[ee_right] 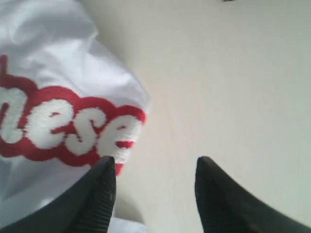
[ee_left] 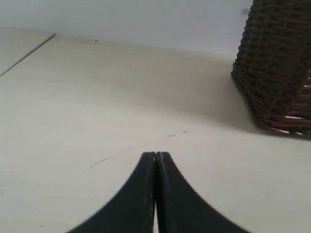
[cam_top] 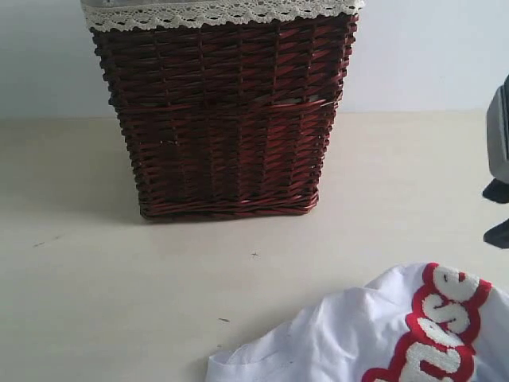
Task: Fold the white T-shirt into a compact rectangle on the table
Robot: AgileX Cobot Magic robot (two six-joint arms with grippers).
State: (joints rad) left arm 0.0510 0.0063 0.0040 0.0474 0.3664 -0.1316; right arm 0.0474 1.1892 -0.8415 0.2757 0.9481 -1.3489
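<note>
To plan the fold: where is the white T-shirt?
In the exterior view the white T-shirt lies lower right on the table, apart from the wicker basket.

Writing shows on the white T-shirt (cam_top: pixel 334 334), spelled out in fuzzy white letters (ee_right: pixel 73 128) ringed in red. From the right wrist view they read "ese", loud and clear, with what looks like an "n" just ahead and more of the word running off the edge. In the exterior view the same word climbs at a slant, "se" plain at its end, while the letters before it are cut off and hard to make out.
</note>
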